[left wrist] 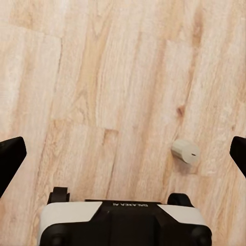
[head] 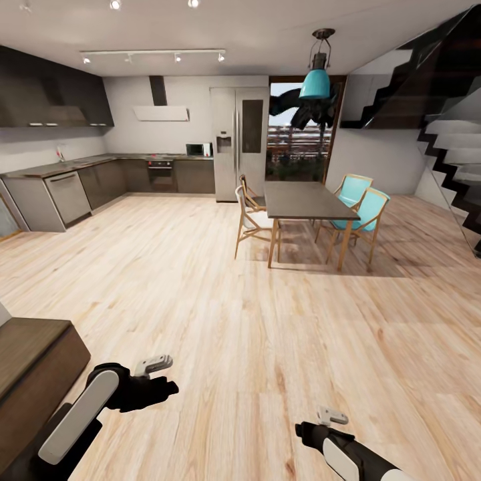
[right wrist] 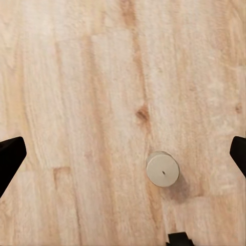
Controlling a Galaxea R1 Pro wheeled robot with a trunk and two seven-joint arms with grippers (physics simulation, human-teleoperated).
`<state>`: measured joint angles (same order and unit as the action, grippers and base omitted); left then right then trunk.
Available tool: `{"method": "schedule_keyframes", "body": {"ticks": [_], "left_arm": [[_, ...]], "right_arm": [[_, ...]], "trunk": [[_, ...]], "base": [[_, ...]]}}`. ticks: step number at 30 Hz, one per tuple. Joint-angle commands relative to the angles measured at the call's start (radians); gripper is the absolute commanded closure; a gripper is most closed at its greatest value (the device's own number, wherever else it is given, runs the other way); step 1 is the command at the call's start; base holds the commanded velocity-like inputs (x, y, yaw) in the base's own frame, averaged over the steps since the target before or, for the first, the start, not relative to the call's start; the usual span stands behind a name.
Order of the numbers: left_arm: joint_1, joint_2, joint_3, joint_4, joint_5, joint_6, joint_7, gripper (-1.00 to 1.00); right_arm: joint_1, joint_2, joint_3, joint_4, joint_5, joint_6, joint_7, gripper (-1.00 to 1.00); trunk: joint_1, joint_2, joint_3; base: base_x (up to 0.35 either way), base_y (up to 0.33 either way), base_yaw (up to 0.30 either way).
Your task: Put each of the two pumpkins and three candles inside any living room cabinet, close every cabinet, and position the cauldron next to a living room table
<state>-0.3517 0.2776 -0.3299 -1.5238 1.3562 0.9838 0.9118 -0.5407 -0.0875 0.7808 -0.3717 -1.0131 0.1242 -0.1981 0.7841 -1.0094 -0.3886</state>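
While both grippers, left point(head: 155, 375) and right point(head: 319, 422), hang spread and empty, a candle point(right wrist: 163, 169) stands on the bare floor point(head: 267, 334) below; we should centre, then lower straight down.

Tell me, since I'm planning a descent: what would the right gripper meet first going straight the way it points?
Probably the wooden floor. The right gripper points down with jaws wide apart; a small pale cylinder, perhaps a candle, stands just off-centre between them.
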Motion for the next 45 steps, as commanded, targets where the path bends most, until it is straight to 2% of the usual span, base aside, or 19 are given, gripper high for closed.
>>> {"method": "schedule_keyframes", "body": {"ticks": [1, 4, 5, 6, 7, 9, 12, 15, 28, 45], "left_arm": [[-0.001, 0.0, -0.002, -0.001, 0.009, 0.0, 0.011, -1.0], [-0.001, 0.001, -0.001, -0.001, 0.001, -0.002, 0.012, -1.0], [-0.001, 0.001, -0.002, 0.0, -0.018, -0.003, 0.013, -1.0], [-0.001, 0.001, -0.003, 0.0, -0.05, -0.004, 0.014, -1.0], [-0.001, -0.017, -0.001, 0.005, -0.182, -0.005, 0.014, -1.0], [-0.001, -0.051, 0.004, 0.01, -0.25, -0.005, 0.013, -1.0], [0.0, -0.081, 0.008, 0.014, -0.297, -0.005, 0.012, -1.0], [0.0, -0.089, 0.01, 0.015, -0.309, -0.004, 0.011, -1.0], [0.0, -0.093, 0.009, 0.014, -0.294, -0.001, -0.007, -1.0], [0.0, -0.095, 0.006, 0.015, -0.292, -0.001, -0.007, -1.0]], "right_arm": [[-0.001, -0.001, 0.008, -0.004, -0.006, 0.003, -0.009, -1.0], [-0.001, -0.001, 0.008, -0.004, -0.007, -0.001, -0.011, -1.0], [-0.001, -0.001, 0.008, -0.004, -0.008, -0.002, -0.011, -1.0], [-0.001, -0.001, 0.008, -0.004, -0.008, -0.003, -0.012, -1.0], [-0.001, -0.001, 0.007, -0.004, -0.008, -0.005, -0.012, -1.0], [-0.001, -0.001, 0.007, -0.004, -0.009, -0.006, -0.012, -1.0], [-0.001, -0.001, 0.006, -0.004, -0.01, -0.007, -0.012, -1.0], [-0.001, -0.001, 0.006, -0.004, -0.01, -0.008, -0.012, -1.0], [-0.001, 0.0, 0.009, -0.004, 0.002, -0.011, -0.011, -1.0], [-0.001, 0.0, 0.011, -0.003, 0.0, -0.012, -0.012, -1.0]], "trunk": [[0.004, -0.008, -0.004], [0.016, -0.029, -0.014], [0.019, -0.036, -0.017], [0.023, -0.043, -0.02], [0.027, -0.05, -0.023], [0.035, -0.064, -0.03], [0.046, -0.085, -0.039], [0.058, -0.106, -0.048], [0.108, -0.197, -0.089], [0.173, -0.316, -0.142]], "base": [[0.0, 0.0, 0.0], [0.0, 0.0, 0.0], [0.0, 0.0, 0.0], [0.0, 0.0, 0.0], [0.0, 0.0, 0.0], [0.0, 0.0, 0.0], [0.0, 0.0, 0.0], [0.0, 0.0, 0.0], [0.0, 0.0, 0.0], [0.0, 0.0, 0.0]]}}
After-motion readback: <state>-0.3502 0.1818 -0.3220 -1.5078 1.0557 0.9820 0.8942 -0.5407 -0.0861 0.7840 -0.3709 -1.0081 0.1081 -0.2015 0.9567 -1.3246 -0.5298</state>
